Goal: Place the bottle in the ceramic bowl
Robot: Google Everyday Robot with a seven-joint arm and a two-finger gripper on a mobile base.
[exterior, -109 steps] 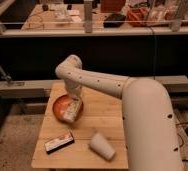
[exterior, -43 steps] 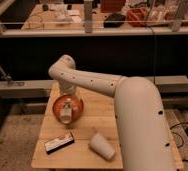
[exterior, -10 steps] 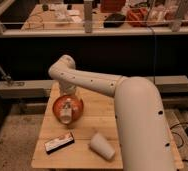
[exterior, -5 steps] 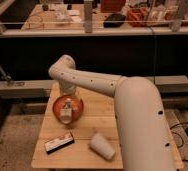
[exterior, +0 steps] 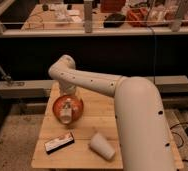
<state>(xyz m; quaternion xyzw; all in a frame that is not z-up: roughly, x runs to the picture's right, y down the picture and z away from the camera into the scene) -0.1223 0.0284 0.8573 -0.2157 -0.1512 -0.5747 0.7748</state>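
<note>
The orange-red ceramic bowl (exterior: 67, 106) sits on the left part of the small wooden table (exterior: 99, 117). My white arm reaches in from the lower right, bends at the elbow above the table's far edge and comes down over the bowl. The gripper (exterior: 68, 104) hangs above the bowl. A small pale bottle (exterior: 66, 116) shows below the gripper's tip, low in the front half of the bowl. I cannot tell whether it rests on the bowl's floor or is held.
A flat black and white box (exterior: 59, 143) lies near the table's front left edge. A beige paper cup (exterior: 101, 145) lies on its side at the front middle. A low grey ledge (exterior: 22, 86) runs behind the table, below a railing.
Since the earliest frame the arm has shifted slightly left and opened the gripper above the bowl. Over the last second nothing has visibly moved.
</note>
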